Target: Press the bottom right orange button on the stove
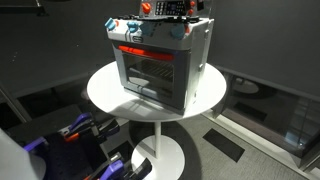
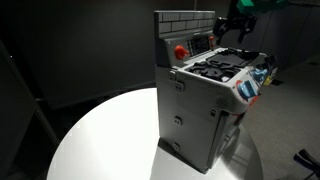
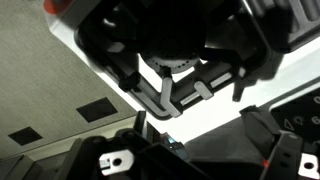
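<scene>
The stove (image 1: 160, 65) is a small silver-grey toy oven with a glass door and an orange-red handle (image 1: 132, 49). It stands on a round white table (image 1: 100, 90) and shows in both exterior views (image 2: 200, 110). Blue-grey knobs and orange-red buttons (image 2: 250, 90) sit along its front panel. A red button (image 2: 181, 51) is on the brick-patterned back panel. My gripper (image 2: 238, 28) hovers above the stove's cooktop, also seen in an exterior view (image 1: 165, 10). In the wrist view my fingers (image 3: 195, 150) appear apart and empty over the black burner grates (image 3: 170, 60).
The table (image 2: 100, 130) stands on a single pedestal with a round base (image 1: 160, 155). Purple and black equipment (image 1: 75, 130) sits on the floor beside it. A dark wall lies behind the stove.
</scene>
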{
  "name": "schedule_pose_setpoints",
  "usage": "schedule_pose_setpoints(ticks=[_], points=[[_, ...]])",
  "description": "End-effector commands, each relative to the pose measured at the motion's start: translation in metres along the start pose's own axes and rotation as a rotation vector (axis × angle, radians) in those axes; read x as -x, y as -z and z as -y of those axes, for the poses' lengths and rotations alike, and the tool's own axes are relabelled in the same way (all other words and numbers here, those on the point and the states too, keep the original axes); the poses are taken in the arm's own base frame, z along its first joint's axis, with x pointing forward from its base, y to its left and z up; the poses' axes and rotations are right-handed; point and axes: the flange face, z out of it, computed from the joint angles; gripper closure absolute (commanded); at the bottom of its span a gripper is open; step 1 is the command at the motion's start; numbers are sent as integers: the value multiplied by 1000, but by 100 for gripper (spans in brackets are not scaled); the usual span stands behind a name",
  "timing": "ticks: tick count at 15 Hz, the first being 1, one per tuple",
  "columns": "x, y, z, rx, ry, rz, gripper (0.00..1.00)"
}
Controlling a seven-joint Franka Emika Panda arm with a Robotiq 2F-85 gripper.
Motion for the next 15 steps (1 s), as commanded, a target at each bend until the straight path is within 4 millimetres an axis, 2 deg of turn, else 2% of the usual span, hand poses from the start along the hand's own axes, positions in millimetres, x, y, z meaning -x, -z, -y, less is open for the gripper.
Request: schedule_pose_setpoints(ticks=[1,15], points=[[-7,3,2,27,-15,-5,0],[-14,-1,8,18,-12,-3,0]])
